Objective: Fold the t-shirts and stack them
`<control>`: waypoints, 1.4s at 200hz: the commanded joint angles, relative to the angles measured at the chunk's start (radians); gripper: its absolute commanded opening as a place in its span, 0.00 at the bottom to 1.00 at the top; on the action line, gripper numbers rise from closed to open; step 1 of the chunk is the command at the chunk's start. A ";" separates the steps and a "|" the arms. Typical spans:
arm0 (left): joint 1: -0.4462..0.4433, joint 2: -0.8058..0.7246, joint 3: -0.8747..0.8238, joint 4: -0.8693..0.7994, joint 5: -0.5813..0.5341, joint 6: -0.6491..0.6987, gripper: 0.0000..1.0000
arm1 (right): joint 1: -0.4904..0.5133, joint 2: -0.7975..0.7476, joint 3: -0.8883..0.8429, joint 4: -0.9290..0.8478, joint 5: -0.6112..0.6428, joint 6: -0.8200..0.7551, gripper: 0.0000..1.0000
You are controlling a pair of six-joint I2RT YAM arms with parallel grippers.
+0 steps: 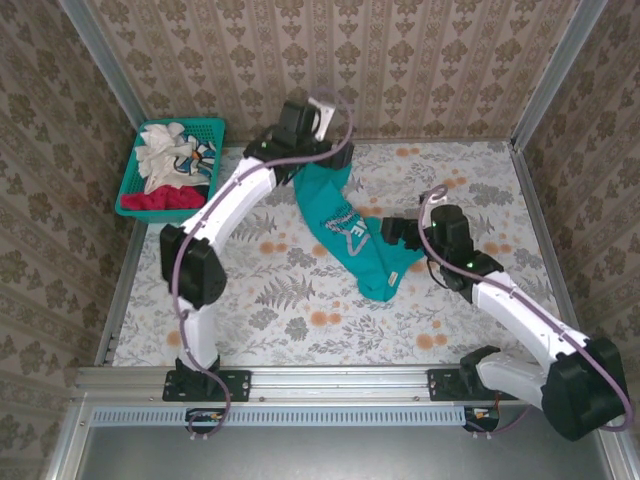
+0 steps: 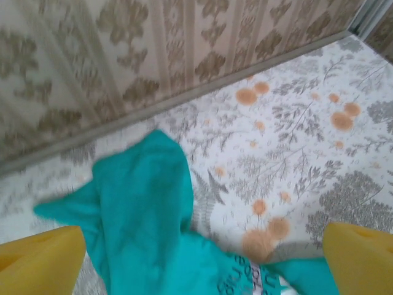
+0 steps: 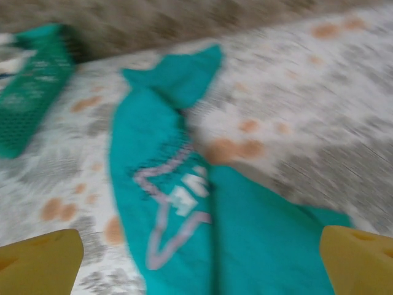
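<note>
Loosely, one teal t-shirt (image 1: 345, 225) lies before left tool (image 2: 201, 261) and right tool (image 3: 199, 264), both released

The shirt (image 1: 345, 225) lies across the middle of the desk (image 1: 300, 320), between the left arm (image 1: 235, 200) and right arm (image 1: 520, 305). The basket (image 1: 170, 165) fills the far-left corner. Walls (image 1: 400, 60) close 3 sides. The near-middle and far-right desk lie bare.

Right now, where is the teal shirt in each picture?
Top view: the shirt lies mid-table, stretching from the far edge down towards the right.
Left wrist: the shirt sits lower left, reaching the bottom middle.
Right wrist: the shirt runs from top middle down to the bottom right.
Shared landmark: the lettering on its chest, low in the left wrist view and central in the right wrist view.
</note>
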 commanded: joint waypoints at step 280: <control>0.131 -0.074 -0.569 0.263 -0.083 -0.704 0.69 | -0.323 0.435 0.186 0.075 -0.033 0.123 0.84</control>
